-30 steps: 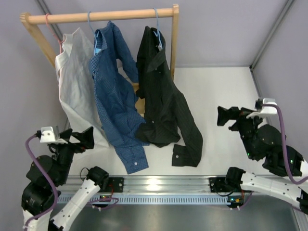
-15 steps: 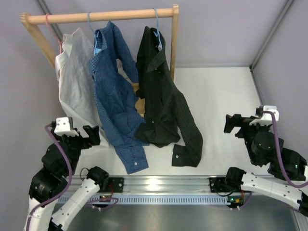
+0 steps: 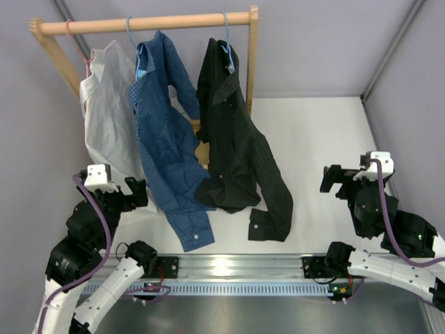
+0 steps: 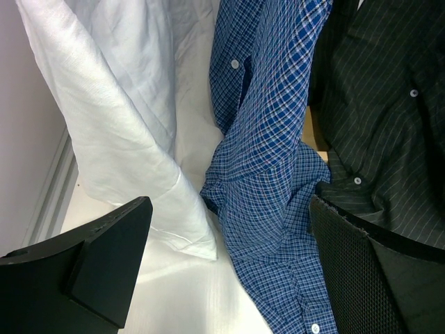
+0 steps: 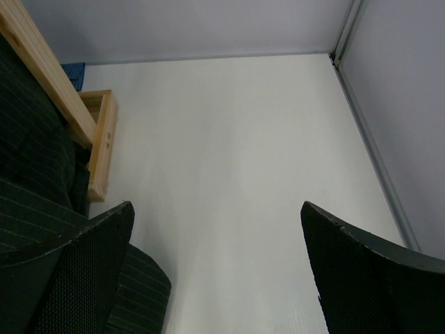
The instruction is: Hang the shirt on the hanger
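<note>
Both arms have shifted slightly since a second ago; we see the left fingers (image 3: pixel 137 193) and right fingers (image 3: pixel 332 178) spread wide, holding nothing. The black shirt (image 3: pixel 236 153) hangs on its light-blue hanger (image 3: pixel 226 31) from the wooden rail (image 3: pixel 146 23), one sleeve trailing onto the counter (image 3: pixel 313 132).

pinstriped shirt (image 3: pixel 236 149): black, thin pale stripes
checked shirt (image 3: pixel 165 142): blue and white
plain shirt (image 3: pixel 104 122): white
hanger (image 3: pixel 226 31): light blue
table (image 3: pixel 313 132): white
</note>
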